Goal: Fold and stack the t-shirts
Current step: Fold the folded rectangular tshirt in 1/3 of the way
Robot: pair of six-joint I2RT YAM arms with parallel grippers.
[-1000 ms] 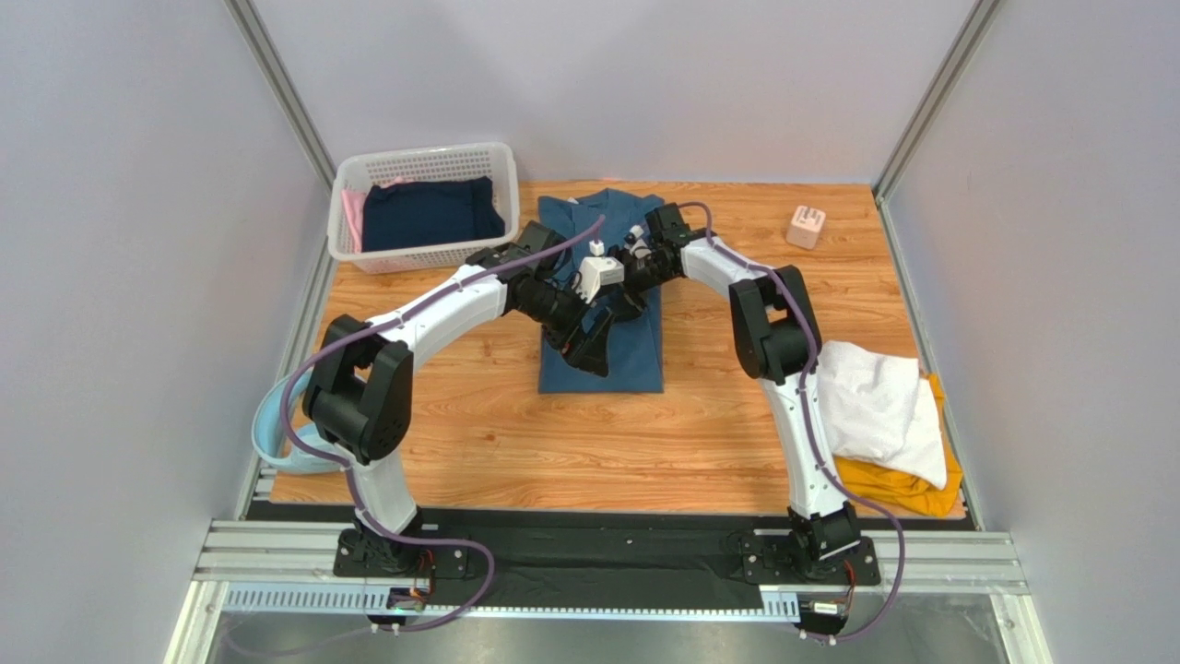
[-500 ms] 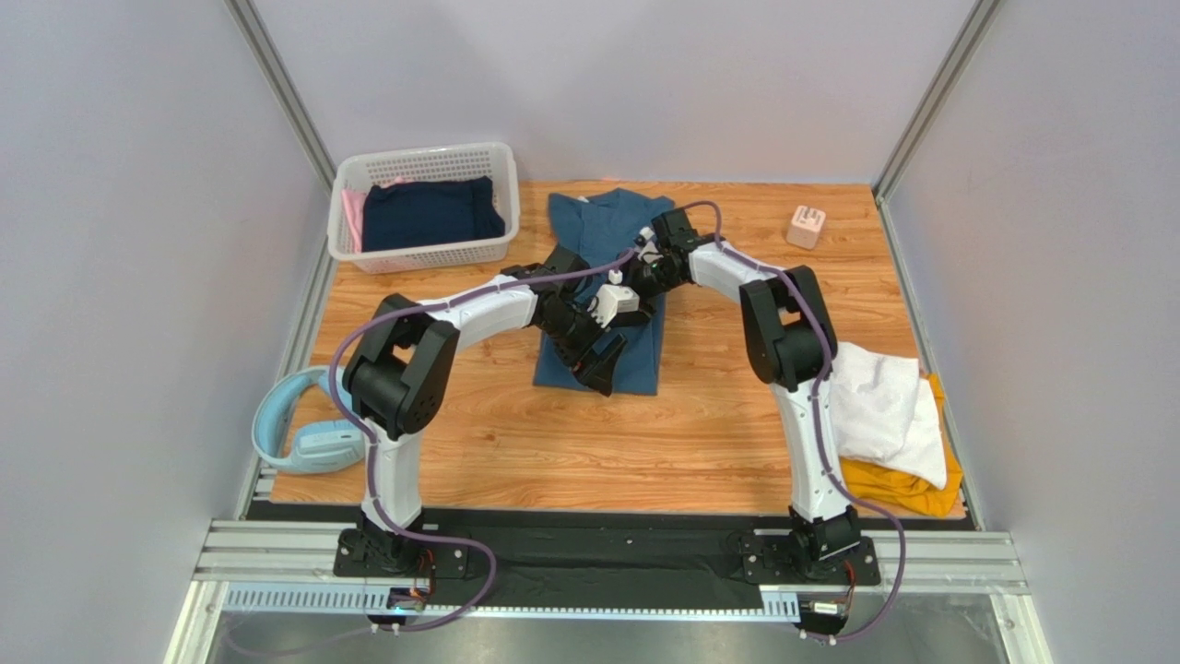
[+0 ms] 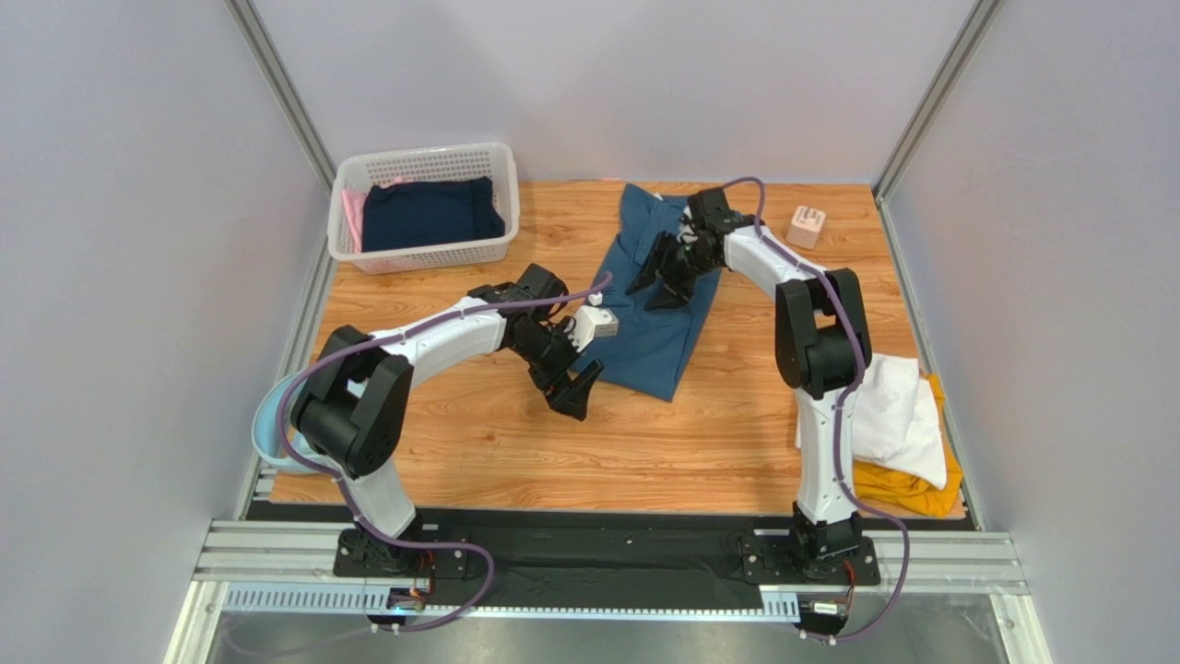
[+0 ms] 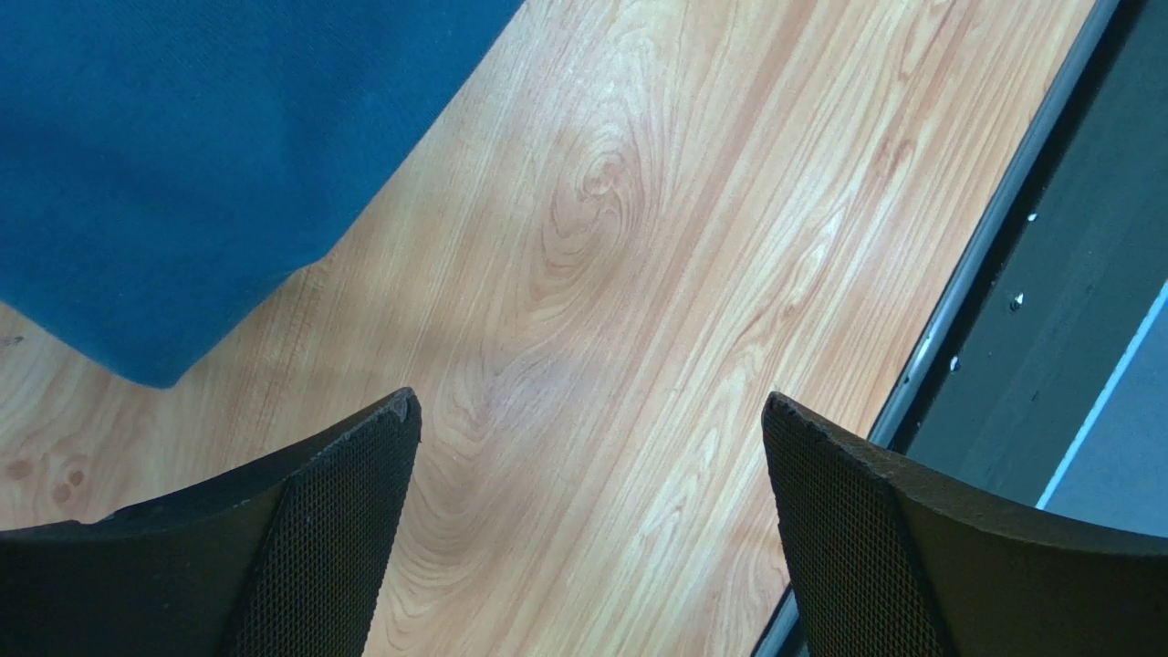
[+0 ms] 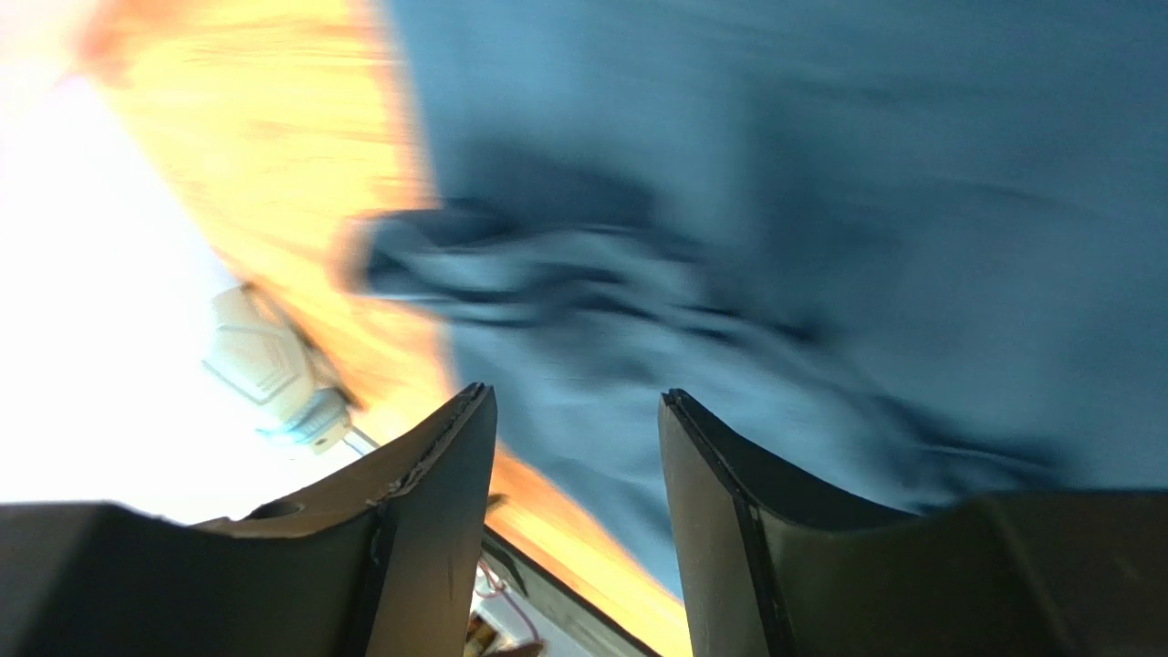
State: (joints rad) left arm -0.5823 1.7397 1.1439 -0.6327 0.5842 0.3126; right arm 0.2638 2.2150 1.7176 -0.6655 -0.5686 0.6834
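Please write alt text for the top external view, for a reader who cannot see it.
A teal-blue t-shirt lies diagonally on a wooden table, with the right gripper over its far part and the left gripper beside its near corner. A white basket holding dark cloth stands far left. A folded white t-shirt lies on a mustard-yellow one at the right.

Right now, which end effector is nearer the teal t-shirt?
Right. The right end effector hangs over the teal t-shirt; the left end effector is over bare table, just off the shirt's near corner.

White arm links (image 3: 450, 332), black joints (image 3: 346, 415), purple cables (image 3: 748, 179)
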